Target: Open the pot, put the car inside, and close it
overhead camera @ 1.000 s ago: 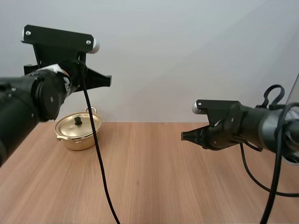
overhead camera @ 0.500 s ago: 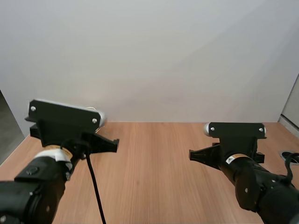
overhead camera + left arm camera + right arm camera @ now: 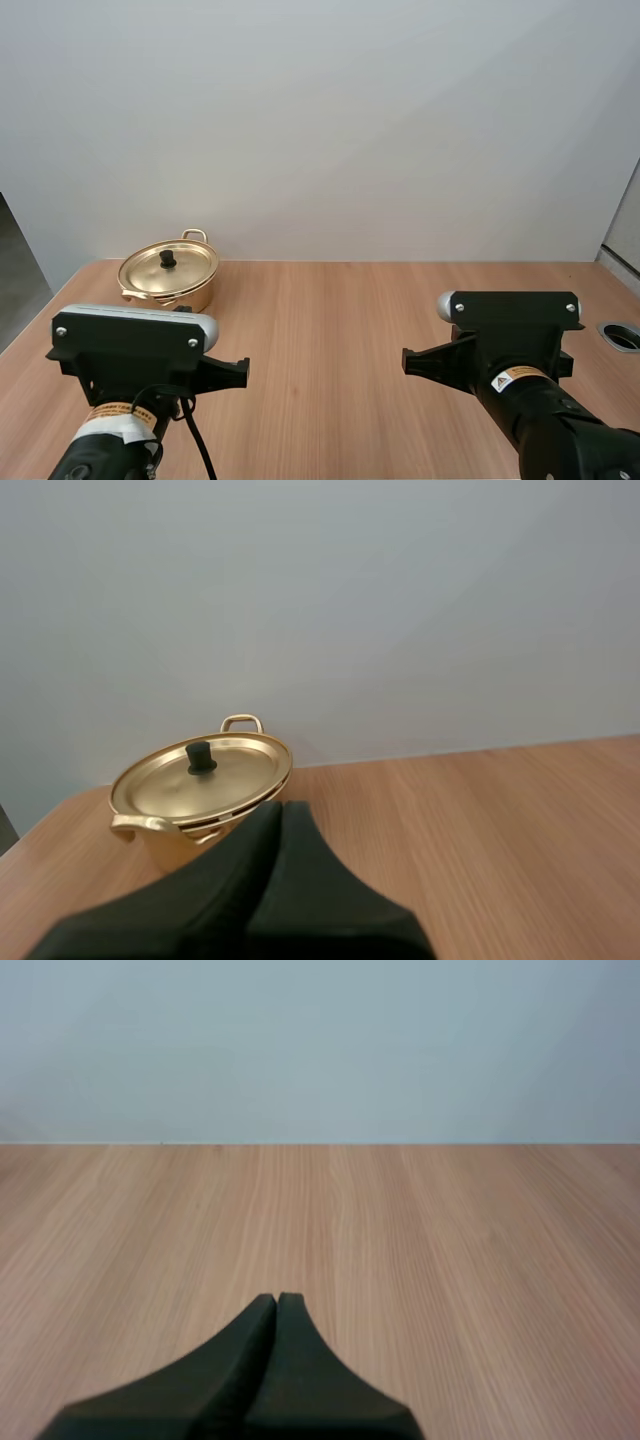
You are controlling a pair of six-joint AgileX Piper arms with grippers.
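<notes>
Lidded gold pot (image 3: 168,284) sits at your tabletop's (image 3: 340,320) far-left corner.
Your left gripper (image 3: 281,806) and right gripper (image 3: 277,1298) are each pressed together, empty; the lid (image 3: 167,266) is on.

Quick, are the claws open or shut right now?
Left claw: shut, holding nothing.
Right claw: shut, holding nothing.
</notes>
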